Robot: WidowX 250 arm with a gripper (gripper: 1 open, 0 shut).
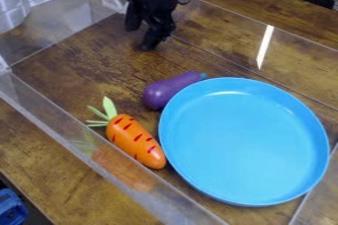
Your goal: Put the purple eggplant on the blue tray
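The purple eggplant (172, 89) lies on the wooden table, its right end against the left rim of the blue tray (251, 140). It is not on the tray. The black gripper (142, 32) hangs at the back of the table, up and to the left of the eggplant and well apart from it. Its two fingers stand apart with nothing between them.
An orange carrot with green leaves (134, 138) lies left of the tray, near the front. A clear plastic wall (66, 135) runs along the left and front edge of the work area. A glare spot (266, 43) sits on the wood at back right.
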